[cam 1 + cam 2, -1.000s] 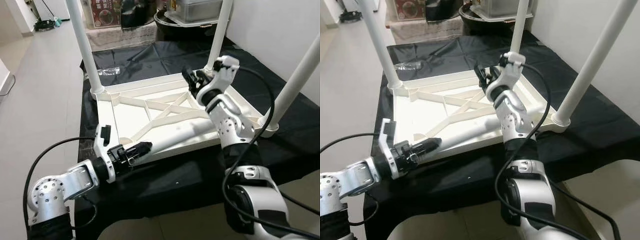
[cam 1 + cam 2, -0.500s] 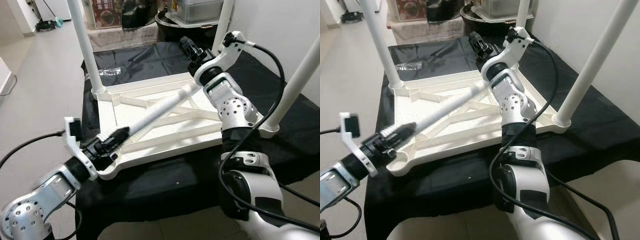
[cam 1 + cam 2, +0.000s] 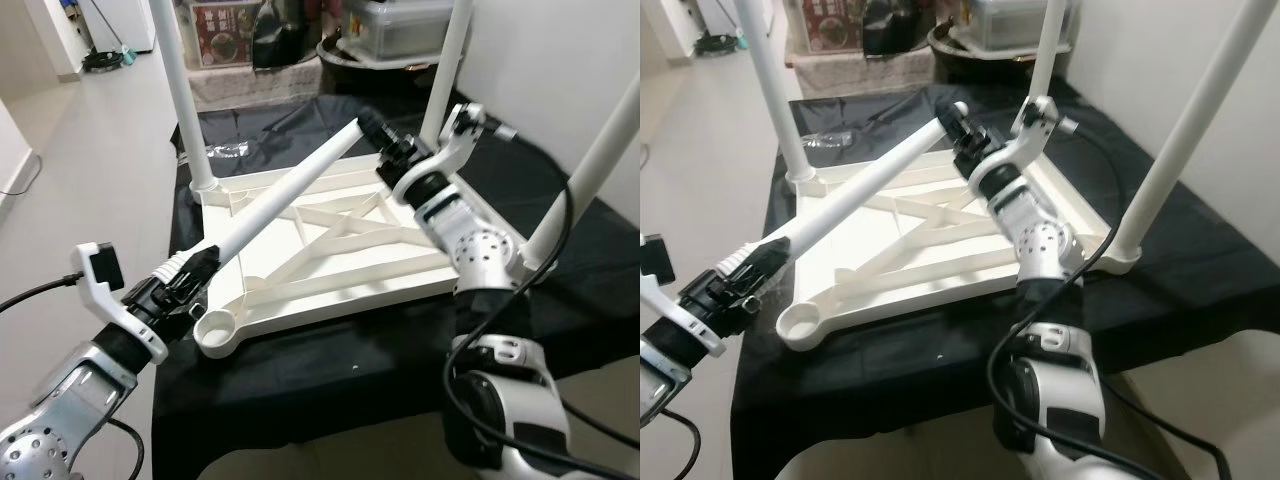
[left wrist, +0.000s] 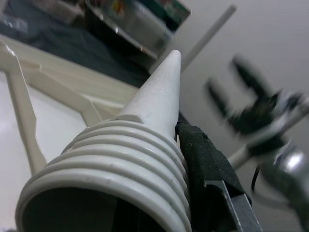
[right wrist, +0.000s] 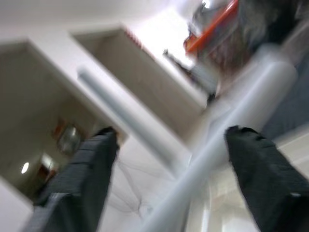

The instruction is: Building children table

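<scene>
One loose white plastic table leg (image 3: 285, 195) slants over the upturned white tabletop (image 3: 330, 250), which carries three upright legs. Left gripper (image 3: 190, 272) pinches its threaded end at 8 o'clock; right gripper (image 3: 385, 145), fingers spread, sits at its far tip.

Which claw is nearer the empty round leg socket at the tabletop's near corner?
Left. The left claw grips the loose leg's threaded end just beside that socket; the right claw is at the far end.

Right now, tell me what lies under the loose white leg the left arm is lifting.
Under the loose leg lies the upturned white tabletop with its crossed ribs, and an empty corner socket near the left gripper. The ribs directly beneath the leg are hidden.
</scene>
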Robot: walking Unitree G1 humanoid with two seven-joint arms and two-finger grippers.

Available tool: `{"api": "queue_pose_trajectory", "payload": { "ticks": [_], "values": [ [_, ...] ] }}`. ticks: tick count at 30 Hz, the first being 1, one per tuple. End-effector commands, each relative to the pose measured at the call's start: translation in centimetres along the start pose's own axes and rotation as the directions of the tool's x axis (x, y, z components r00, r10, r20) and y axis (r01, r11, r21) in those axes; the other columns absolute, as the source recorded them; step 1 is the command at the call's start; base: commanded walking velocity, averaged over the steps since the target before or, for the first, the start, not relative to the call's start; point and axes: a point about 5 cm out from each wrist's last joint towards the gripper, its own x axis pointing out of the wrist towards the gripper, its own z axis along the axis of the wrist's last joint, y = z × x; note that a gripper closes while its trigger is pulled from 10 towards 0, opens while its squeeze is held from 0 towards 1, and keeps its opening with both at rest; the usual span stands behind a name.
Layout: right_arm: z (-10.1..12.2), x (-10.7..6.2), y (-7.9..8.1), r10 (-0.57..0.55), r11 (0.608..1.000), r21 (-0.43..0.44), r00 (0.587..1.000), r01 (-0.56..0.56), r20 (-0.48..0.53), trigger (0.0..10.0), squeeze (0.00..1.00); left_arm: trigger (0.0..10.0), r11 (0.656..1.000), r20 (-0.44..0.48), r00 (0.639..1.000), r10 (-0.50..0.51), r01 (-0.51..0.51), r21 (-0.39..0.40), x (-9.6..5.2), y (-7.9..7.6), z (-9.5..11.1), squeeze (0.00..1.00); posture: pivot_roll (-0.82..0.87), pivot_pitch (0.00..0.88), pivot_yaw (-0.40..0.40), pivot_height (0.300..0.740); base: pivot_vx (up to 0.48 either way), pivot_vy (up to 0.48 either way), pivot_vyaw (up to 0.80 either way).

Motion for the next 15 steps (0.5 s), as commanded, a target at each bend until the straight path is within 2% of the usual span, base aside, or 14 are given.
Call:
{"api": "queue_pose_trajectory", "payload": {
  "ticks": [1, 2, 3, 4, 6, 9, 15],
  "values": [
    [-2.5, -0.4, -0.5, 0.018, 0.997, 0.076, 0.994, -0.01, -0.107, 10.0, 0.47, 10.0, 1.0, 0.041, 0.999, -0.017, 0.016, 0.013, -0.3, -0.6, 0.2, 0.0, 0.07, 0.042, -0.015, 0.74, 0.0, 0.0, 0.0],
    [-2.5, -0.4, -0.5, 0.018, 0.997, 0.076, 0.994, -0.01, -0.107, 10.0, 0.47, 10.0, 1.0, 0.041, 0.999, -0.017, 0.016, 0.013, -0.3, -0.6, 0.2, 0.0, 0.07, 0.042, -0.015, 0.74, 0.0, 0.0, 0.0],
    [-3.0, -0.5, -0.3, 0.039, 0.994, 0.108, 0.992, -0.026, -0.124, 10.0, 0.0, 10.0, 0.999, 0.042, 0.999, -0.031, 0.031, 0.012, -0.3, -0.8, -0.1, 0.0, 0.07, 0.042, -0.015, 0.74, 0.0, 0.0, 0.0],
    [-3.0, -0.5, -0.3, 0.039, 0.994, 0.108, 0.992, -0.026, -0.124, 10.0, 0.0, 10.0, 0.999, 0.042, 0.999, -0.031, 0.031, 0.012, -0.3, -0.8, -0.1, 0.0, 0.07, 0.042, -0.015, 0.74, 0.0, 0.0, 0.0],
    [-4.1, -0.7, 0.1, 0.083, 0.984, 0.172, 0.982, -0.054, -0.17, 10.0, 0.0, 10.0, 0.997, 0.043, 0.996, -0.075, 0.076, -0.018, -0.3, -1.5, -1.0, 0.0, 0.07, 0.043, -0.016, 0.74, 0.0, 0.0, 0.0],
    [-4.3, -0.7, 0.1, 0.086, 0.984, 0.171, 0.98, -0.055, -0.177, 10.0, 0.0, 10.0, 0.996, 0.033, 0.995, -0.089, 0.09, -0.024, -0.3, -1.6, -1.3, 0.0, 0.07, 0.043, -0.016, 0.74, 0.0, 0.0, 0.0],
    [-4.4, -0.7, 0.4, 0.109, 0.972, 0.226, 0.979, -0.068, -0.174, 10.0, 0.0, 10.0, 0.992, -0.002, 0.993, -0.118, 0.118, -0.048, -0.2, -2.1, -2.3, 0.0, 0.06, 0.049, -0.017, 0.74, 0.0, 0.0, 0.0]
  ]
}}
